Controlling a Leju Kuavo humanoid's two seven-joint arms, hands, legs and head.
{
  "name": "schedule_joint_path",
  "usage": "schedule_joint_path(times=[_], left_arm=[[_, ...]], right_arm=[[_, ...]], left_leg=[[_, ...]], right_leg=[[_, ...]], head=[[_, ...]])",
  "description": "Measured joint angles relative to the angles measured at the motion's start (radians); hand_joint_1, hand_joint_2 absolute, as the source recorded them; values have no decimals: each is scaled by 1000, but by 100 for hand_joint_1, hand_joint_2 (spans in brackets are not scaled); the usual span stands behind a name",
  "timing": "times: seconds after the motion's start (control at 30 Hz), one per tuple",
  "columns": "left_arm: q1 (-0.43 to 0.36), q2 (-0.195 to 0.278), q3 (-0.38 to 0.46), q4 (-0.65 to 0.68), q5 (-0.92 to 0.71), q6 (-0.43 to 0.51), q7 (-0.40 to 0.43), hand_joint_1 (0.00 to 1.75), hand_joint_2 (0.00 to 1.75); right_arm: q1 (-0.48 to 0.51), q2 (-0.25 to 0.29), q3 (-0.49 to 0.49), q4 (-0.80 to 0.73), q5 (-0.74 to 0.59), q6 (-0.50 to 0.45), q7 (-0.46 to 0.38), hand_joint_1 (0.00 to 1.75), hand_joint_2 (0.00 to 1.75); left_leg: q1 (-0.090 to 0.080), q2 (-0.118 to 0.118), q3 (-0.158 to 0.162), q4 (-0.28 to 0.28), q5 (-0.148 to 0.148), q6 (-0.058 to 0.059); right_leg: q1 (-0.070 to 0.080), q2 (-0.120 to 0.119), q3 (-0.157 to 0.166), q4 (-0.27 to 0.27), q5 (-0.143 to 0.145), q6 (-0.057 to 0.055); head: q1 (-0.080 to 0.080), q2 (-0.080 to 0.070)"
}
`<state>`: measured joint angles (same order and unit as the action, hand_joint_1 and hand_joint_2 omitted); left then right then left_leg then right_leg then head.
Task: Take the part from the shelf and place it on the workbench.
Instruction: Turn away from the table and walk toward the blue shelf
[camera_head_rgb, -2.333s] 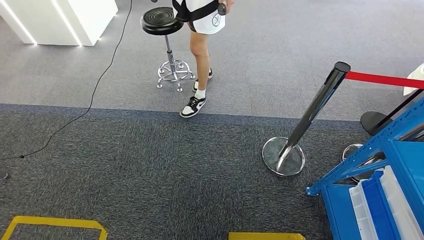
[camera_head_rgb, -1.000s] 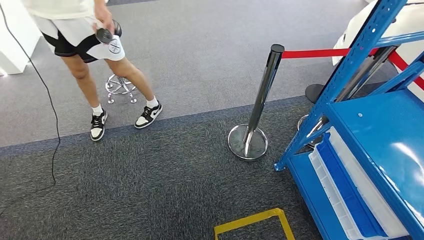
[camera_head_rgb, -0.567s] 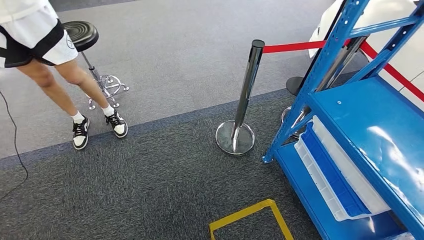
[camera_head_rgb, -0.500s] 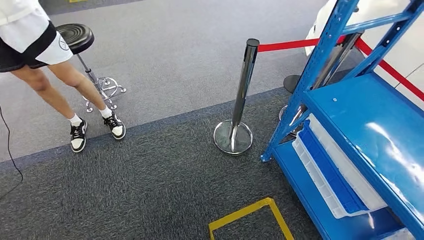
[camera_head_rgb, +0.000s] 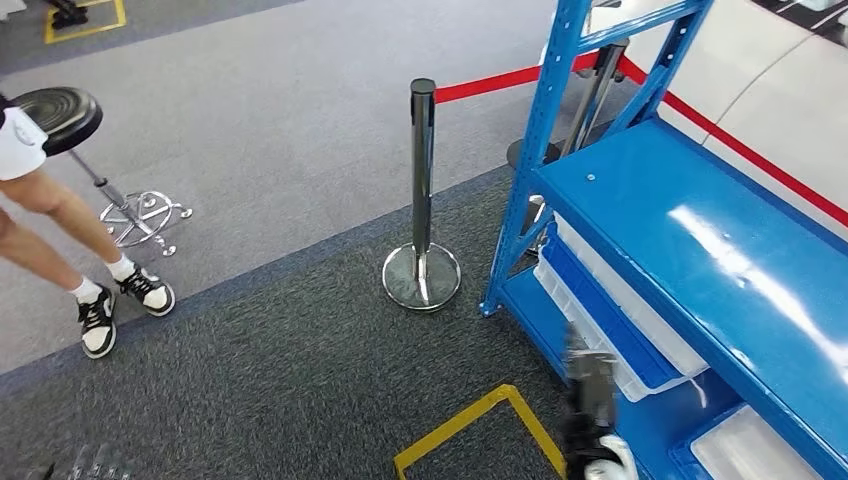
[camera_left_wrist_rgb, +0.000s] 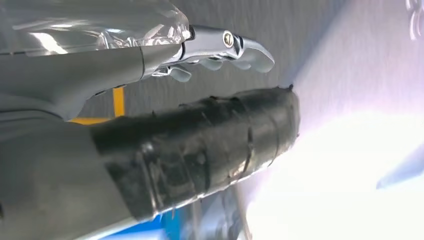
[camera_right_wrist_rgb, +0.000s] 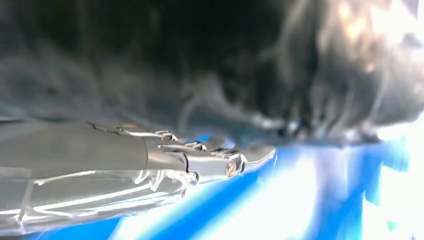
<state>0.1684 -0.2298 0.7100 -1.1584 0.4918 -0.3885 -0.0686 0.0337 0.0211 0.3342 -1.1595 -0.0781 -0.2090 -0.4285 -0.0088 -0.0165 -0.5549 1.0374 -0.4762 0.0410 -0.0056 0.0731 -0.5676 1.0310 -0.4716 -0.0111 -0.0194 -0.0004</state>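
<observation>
The robot stood at the corner of the blue shelf, approach step only, no reach begun. The part couldn't be made out; white and blue bins sat on the lower level and the top deck looked bare. Left hand: fingers lay out straight, nothing in them, as far as the left wrist view showed. Right hand: fingers extended, nothing visibly held, but the view was badly blurred. A dark blurred arm section hung just beside the bins. Risks, imo: the arm clipping the shelf upright or a bin edge, the body bumping the metal post w/ red belt, and a person standing near.
</observation>
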Motion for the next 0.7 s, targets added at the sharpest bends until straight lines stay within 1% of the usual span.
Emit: schedule_joint_path(times=[0.03, 0.07, 0.1, 0.13, 0.17, 0.2, 0.23, 0.27, 0.3, 0.33, 0.37, 0.4, 0.43, 0.47, 0.5, 0.57, 0.63, 0.7], left_arm=[[23, 8, -96, -42, -20, 111, -19, 0, 0], [46, 13, -183, -76, -29, 179, -32, 0, 0], [67, 18, -258, -105, -26, 218, -43, 0, 0], [83, 22, -316, -127, -15, 235, -53, 0, 0], [96, 27, -366, -144, -1, 244, -61, 0, 0], [106, 32, -408, -155, 12, 253, -70, 0, 0], [114, 41, -445, -161, 26, 260, -80, 0, 0], [121, 52, -478, -162, 41, 265, -92, 0, 0], [125, 64, -507, -158, 57, 268, -105, 0, 0], [127, 76, -532, -152, 71, 269, -119, 0, 0], [128, 87, -558, -143, 83, 269, -131, 0, 0], [127, 98, -583, -132, 91, 269, -144, 0, 0], [126, 108, -608, -120, 97, 270, -156, 0, 0], [123, 119, -632, -108, 100, 271, -170, 0, 0], [121, 129, -655, -96, 102, 273, -184, 0, 0], [115, 147, -688, -79, 102, 276, -207, 0, 0], [110, 160, -708, -68, 102, 277, -216, 0, 0], [105, 168, -719, -59, 103, 278, -218, 0, 0]], right_arm=[[4, -14, 91, -22, -10, -2, -3, 0, 0], [5, -26, 158, -42, -15, -5, -5, 0, 0], [5, -35, 203, -58, -19, -9, -6, 0, 0], [3, -44, 230, -70, -23, -13, -8, 0, 0], [2, -51, 246, -79, -30, -17, -10, 0, 0], [1, -58, 255, -84, -42, -19, -12, 0, 0], [2, -63, 264, -88, -57, -20, -15, 0, 0], [3, -69, 271, -91, -73, -23, -18, 0, 0], [6, -75, 275, -94, -87, -28, -21, 0, 0], [11, -81, 279, -99, -98, -34, -23, 0, 0], [15, -88, 282, -106, -106, -43, -25, 0, 0], [20, -96, 284, -114, -112, -53, -28, 0, 0], [25, -105, 286, -124, -115, -66, -30, 0, 0], [30, -114, 288, -133, -118, -78, -32, 0, 0], [38, -123, 290, -142, -123, -86, -34, 0, 0], [55, -138, 294, -154, -135, -87, -39, 0, 0], [65, -150, 295, -160, -143, -84, -43, 0, 0], [68, -158, 295, -164, -144, -84, -44, 0, 0]], left_leg=[[-2, -4, 2, -12, 1, 4], [-1, -7, -2, -17, 5, 5], [2, -8, -3, -22, 9, 7], [5, -5, -4, -27, 13, 10], [8, 0, -4, -32, 16, 13], [9, 7, -4, -34, 18, 15], [8, 14, -5, -34, 17, 17], [8, 23, -7, -34, 16, 19], [8, 31, -7, -33, 16, 19], [8, 38, -8, -32, 14, 19], [9, 43, -7, -31, 12, 18], [9, 46, -6, -29, 10, 15], [8, 49, -5, -26, 7, 12], [7, 50, -6, -22, 4, 8], [5, 51, -7, -19, 2, 5], [2, 50, -9, -15, 0, 9], [3, 50, -9, -15, 1, 14], [4, 50, -7, -19, 3, 10]], right_leg=[[0, -11, -2, 0, -2, 5], [1, -18, -4, 0, -2, 9], [2, -24, -4, 3, -5, 13], [2, -32, -9, 15, -16, 16], [3, -41, -22, 43, -37, 21], [1, -51, -43, 91, -68, 25], [0, -57, -73, 154, -103, 29], [-1, -61, -103, 216, -130, 32], [-2, -63, -124, 258, -141, 35], [-4, -65, -128, 267, -132, 38], [-6, -68, -112, 235, -105, 40], [-8, -72, -80, 171, -67, 40], [-8, -78, -45, 102, -39, 39], [-6, -82, -18, 46, -18, 35], [-5, -84, -3, 11, -9, 32], [-3, -84, 0, -3, -7, 27], [-2, -83, -1, -4, -6, 26], [0, -83, -1, -4, -6, 23]], head=[[0, 0], [0, 0], [0, 0], [1, 0], [1, 0], [2, 0], [2, 0], [2, 0], [2, 0], [2, 0], [2, 0], [2, 0], [2, 0], [2, 0], [2, 0], [1, 0], [1, 0], [1, 0]])
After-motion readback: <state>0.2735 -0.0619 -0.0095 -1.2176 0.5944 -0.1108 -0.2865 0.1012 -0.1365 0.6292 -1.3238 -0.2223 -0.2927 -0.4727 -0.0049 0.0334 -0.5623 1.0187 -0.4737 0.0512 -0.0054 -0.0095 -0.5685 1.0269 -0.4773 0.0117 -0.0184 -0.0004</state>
